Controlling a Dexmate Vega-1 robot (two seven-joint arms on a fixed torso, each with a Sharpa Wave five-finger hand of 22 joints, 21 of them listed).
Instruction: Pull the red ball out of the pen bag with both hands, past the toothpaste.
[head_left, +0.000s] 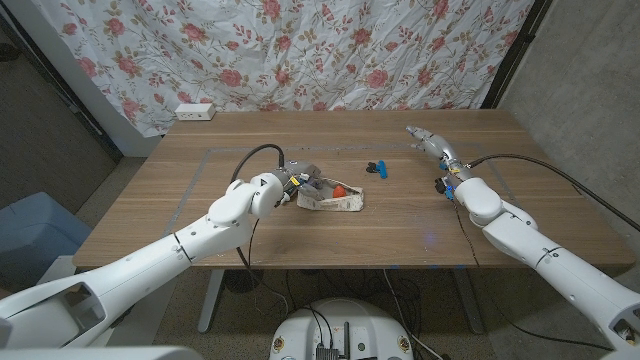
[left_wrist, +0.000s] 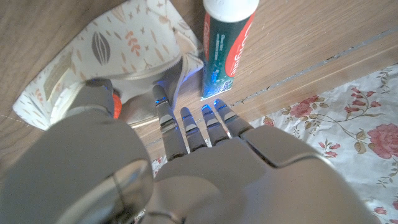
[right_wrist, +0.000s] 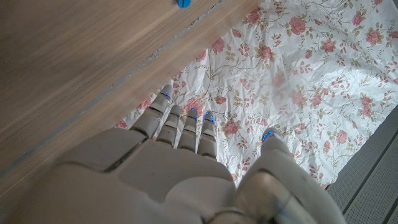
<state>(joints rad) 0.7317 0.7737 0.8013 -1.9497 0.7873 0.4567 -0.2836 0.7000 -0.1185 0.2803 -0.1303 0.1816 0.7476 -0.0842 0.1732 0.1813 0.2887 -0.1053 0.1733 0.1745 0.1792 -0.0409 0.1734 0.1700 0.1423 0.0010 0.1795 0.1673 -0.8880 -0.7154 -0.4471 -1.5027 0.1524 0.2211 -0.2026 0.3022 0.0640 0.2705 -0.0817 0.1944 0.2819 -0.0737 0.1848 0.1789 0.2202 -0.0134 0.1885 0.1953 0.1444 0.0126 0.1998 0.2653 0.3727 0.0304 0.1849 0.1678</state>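
A white leaf-patterned pen bag (head_left: 333, 200) lies at the table's middle with a red ball (head_left: 340, 189) in its open mouth. My left hand (head_left: 298, 184) is at the bag's left end. In the left wrist view its thumb (left_wrist: 93, 96) sits at the mouth of the pen bag (left_wrist: 124, 46), against the red ball (left_wrist: 115, 106). Its straight fingers (left_wrist: 193, 127) reach along the wood beside a fold of the bag, with no clear pinch. A green, red and white toothpaste tube (left_wrist: 227, 40) lies right next to the bag. My right hand (head_left: 432, 146) hovers far right, fingers (right_wrist: 180, 127) stretched out, holding nothing.
A small blue and black object (head_left: 378, 168) lies just right of the bag. A white power strip (head_left: 195, 112) sits at the table's far left corner. A floral curtain (head_left: 330, 50) hangs behind the table. Thin tape lines mark a rectangle on the wood.
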